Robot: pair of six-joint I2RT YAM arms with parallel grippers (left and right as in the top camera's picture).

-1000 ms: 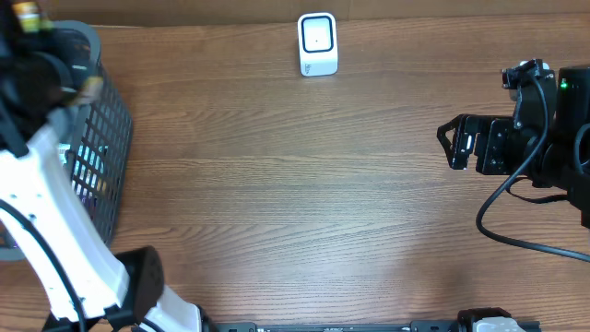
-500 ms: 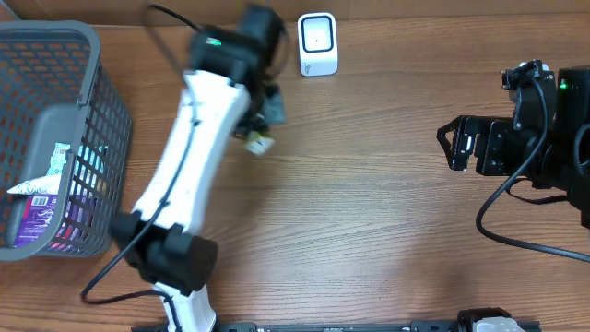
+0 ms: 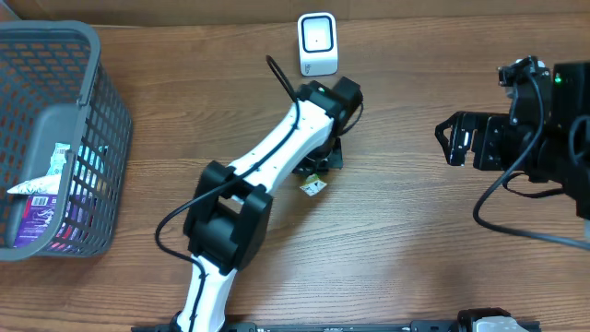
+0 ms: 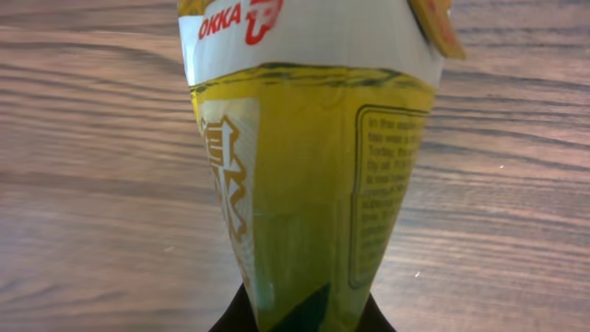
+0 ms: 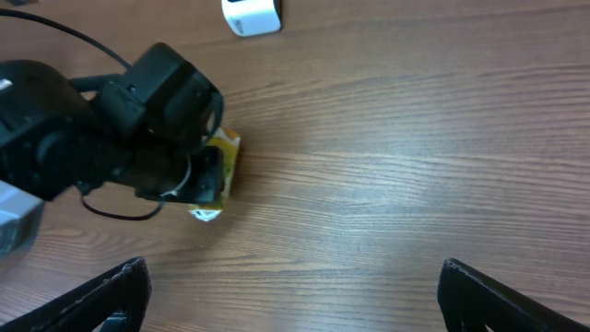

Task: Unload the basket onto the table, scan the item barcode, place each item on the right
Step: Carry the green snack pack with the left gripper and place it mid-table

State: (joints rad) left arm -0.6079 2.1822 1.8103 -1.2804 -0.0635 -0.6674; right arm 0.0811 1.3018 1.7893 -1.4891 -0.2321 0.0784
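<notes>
The item [image 4: 304,166] is a yellow-green packet with a white top and red lettering. My left gripper [image 4: 304,318] is shut on its lower end. From overhead the left gripper [image 3: 318,168] holds the item [image 3: 312,186] low over the table's middle, below the white barcode scanner [image 3: 317,44] at the far edge. My right gripper [image 3: 444,138] waits open and empty at the right. The right wrist view shows the item [image 5: 224,157] under the left wrist, with the scanner [image 5: 251,16] at the top. No barcode is visible on the item's shown faces.
A grey mesh basket [image 3: 64,37] at the far left holds other packets [image 3: 41,198]. The left arm [image 3: 267,152] lies diagonally across the table from the front edge. Black cables trail off the right arm [image 3: 516,148].
The left arm has swung from over the basket rightward across the table, carrying the item, and now sits lower near the middle. The right arm has not moved.
</notes>
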